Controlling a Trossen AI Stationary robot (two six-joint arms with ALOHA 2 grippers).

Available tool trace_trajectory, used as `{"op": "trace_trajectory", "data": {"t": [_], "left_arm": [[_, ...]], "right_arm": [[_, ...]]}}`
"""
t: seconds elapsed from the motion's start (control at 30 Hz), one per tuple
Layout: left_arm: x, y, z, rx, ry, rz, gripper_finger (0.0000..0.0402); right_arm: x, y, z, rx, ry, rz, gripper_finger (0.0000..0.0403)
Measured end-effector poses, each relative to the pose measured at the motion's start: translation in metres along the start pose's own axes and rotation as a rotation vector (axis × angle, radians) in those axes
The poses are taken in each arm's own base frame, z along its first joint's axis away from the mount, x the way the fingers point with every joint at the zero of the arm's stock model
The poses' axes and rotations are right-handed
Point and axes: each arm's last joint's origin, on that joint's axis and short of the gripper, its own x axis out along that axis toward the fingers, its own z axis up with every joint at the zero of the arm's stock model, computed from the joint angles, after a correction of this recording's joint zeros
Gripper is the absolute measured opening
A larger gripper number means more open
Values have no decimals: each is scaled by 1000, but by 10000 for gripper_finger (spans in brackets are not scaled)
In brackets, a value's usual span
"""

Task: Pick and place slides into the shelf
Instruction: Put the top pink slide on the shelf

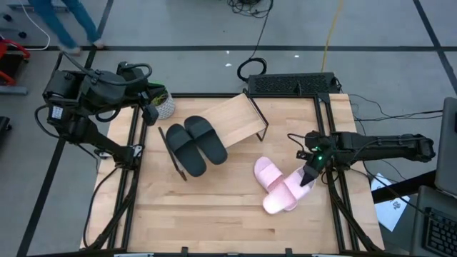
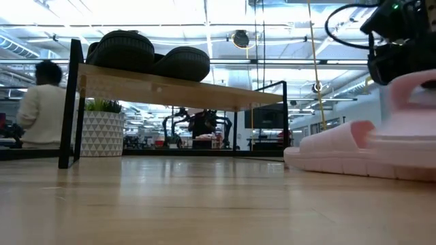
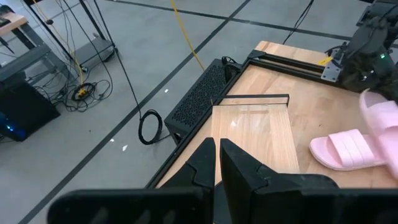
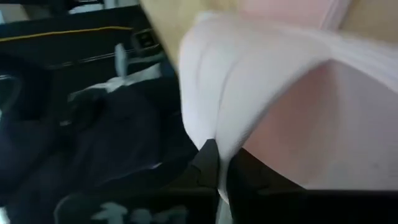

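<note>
Right pincer [image 1: 308, 178]: I see it down on the pink slides [image 1: 278, 187], its fingers [image 4: 208, 163] pinched together on the pale strap edge of the nearer one; that slide is held right in its grip.
Second pink slide [image 1: 267, 172]: touching the gripped one, just beyond the right pincer toward the bench [image 1: 214, 207] middle.
Black slides [image 1: 196, 143]: well apart from the right pincer, lying side by side on the shelf's left end.
Shelf [image 1: 235, 118]: tilted across the bench's far half; its bare right end lies nearer my right pincer.
Left pincer [image 1: 151, 114]: waits at the far left bench corner, fingers [image 3: 239, 165] narrow, nothing between them, just beside the black slides.
</note>
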Motion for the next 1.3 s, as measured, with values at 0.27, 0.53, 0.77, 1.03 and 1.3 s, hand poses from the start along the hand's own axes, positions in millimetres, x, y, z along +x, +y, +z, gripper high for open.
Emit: {"op": "trace_trajectory", "data": {"t": [0.27,0.53,0.77,1.03,1.3], "left_arm": [[0,0,0,0,0,0,26],[1,-4,0,-96,37,-115,26],[11,-21,14,-253,6,-290,26],[41,-57,41,-261,-79,-528,26],[76,-60,52,-321,-48,-610,26]], "right_arm": [[-16,27,-7,-33,-79,250,1],[-37,64,-3,-289,-470,536,1],[-39,70,3,-451,-675,515,0],[-56,97,9,-715,-786,490,0],[-93,158,14,-851,-611,174,0]]}}
